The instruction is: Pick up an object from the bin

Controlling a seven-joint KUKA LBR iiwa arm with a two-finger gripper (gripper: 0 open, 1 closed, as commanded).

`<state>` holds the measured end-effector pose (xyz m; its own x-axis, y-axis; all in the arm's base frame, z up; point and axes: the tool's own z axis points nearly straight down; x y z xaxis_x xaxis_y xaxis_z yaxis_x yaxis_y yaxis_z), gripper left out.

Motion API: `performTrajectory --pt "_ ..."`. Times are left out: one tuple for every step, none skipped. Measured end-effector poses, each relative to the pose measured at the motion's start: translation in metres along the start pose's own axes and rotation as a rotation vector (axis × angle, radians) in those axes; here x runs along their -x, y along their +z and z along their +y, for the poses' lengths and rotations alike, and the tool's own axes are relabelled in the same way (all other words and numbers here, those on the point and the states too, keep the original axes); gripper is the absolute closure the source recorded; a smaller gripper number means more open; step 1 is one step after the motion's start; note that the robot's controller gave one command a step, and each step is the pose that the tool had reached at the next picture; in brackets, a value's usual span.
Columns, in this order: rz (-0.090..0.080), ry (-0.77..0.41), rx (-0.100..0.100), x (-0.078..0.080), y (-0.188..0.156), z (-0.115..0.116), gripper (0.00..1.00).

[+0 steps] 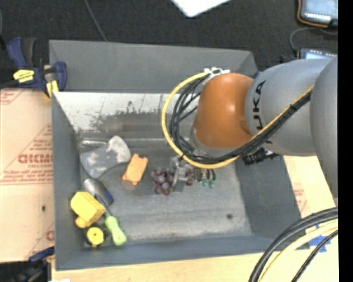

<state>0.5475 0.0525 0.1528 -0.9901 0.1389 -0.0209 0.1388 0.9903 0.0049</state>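
The dark purple bunch of grapes (pixel 161 180) lies on the grey floor of the bin (pixel 182 219), close to the middle and a little nearer the far wall than the near one. It is a small, knobbly cluster of round berries, lying flat, its long side running left to right. Its right part sits below the gripper (pixel 185 175) (whether the two touch cannot be told). An orange block (pixel 135 169) lies near its left end, apart from it. The bunch stands clear of the heap of yellow and green things in the near left corner.
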Motion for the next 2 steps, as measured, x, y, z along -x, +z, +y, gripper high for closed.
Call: performTrajectory --pt "0.0 0.0 0.0 0.0 0.0 0.0 1.0" --pt "-0.011 0.037 0.003 0.018 -0.17 0.024 1.0"
